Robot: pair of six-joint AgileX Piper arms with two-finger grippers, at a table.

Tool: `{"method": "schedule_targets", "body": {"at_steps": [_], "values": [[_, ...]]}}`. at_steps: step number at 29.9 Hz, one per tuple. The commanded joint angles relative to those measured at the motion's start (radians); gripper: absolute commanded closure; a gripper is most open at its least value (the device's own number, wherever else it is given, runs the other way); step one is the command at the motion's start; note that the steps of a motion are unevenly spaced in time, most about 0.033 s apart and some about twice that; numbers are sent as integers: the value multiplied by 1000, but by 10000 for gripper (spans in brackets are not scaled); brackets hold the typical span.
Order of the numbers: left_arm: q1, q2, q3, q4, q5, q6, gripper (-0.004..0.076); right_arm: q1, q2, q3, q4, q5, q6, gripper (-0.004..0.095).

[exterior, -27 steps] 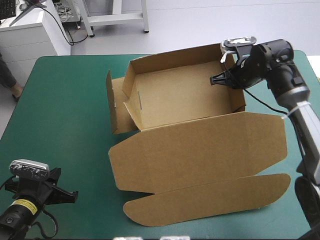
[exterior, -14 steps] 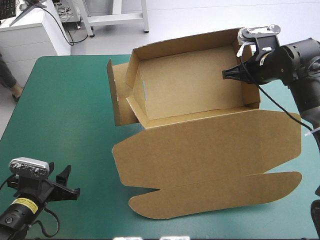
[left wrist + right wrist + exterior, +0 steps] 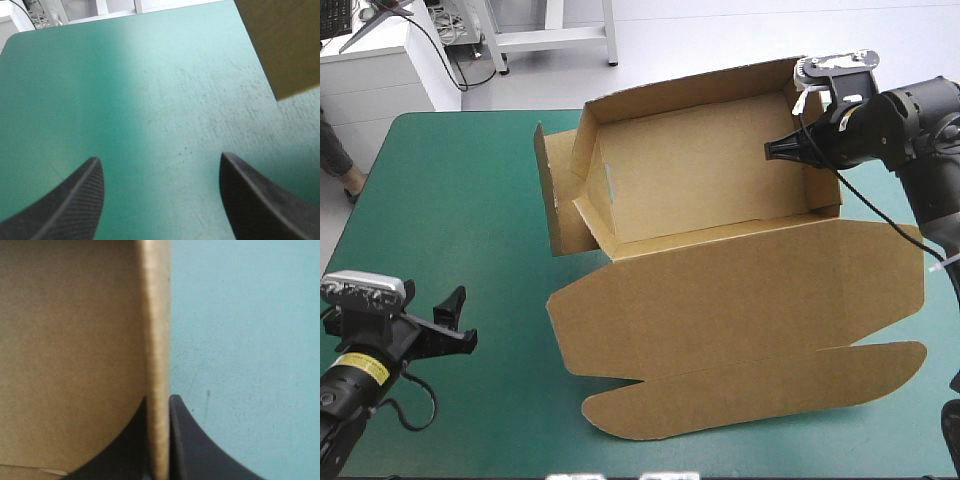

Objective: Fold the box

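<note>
The brown box (image 3: 700,180) stands mid-table as an open tray with raised walls. Its lid (image 3: 740,290) and tuck flap (image 3: 750,390) lie flat toward the front edge. A side flap (image 3: 558,200) sticks out at the tray's left. My right gripper (image 3: 772,150) is shut on the tray's right wall, and the wall's edge (image 3: 159,340) runs up between its black fingers (image 3: 159,407). My left gripper (image 3: 455,320) hovers near the front left corner, open and holding nothing (image 3: 160,170). A corner of the box (image 3: 285,45) shows ahead of it to one side.
Teal-green cover (image 3: 440,200) stretches between the left gripper and the box. A white cabinet (image 3: 380,70) stands beyond the table's far left corner. The lid's right end reaches close to the table's right edge.
The right gripper carried the box a little to the right and away, then held still. The left gripper's fingers stayed open and that arm rose slightly toward the box.
</note>
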Motion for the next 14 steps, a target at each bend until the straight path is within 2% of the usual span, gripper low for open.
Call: {"method": "schedule_targets", "body": {"at_steps": [1,5,10,14], "values": [[-6,125,-120,45,-33,-78,265,-9,-40,-28,14,3,-9,927],[-4,290,-227,57,32,-92,265,-9,-40,-28,36,3,-17,927],[4,487,-346,64,51,-92,266,-9,-40,-28,36,3,-18,927],[86,630,-415,16,45,-92,266,-9,-40,-28,36,3,-18,927]]}}
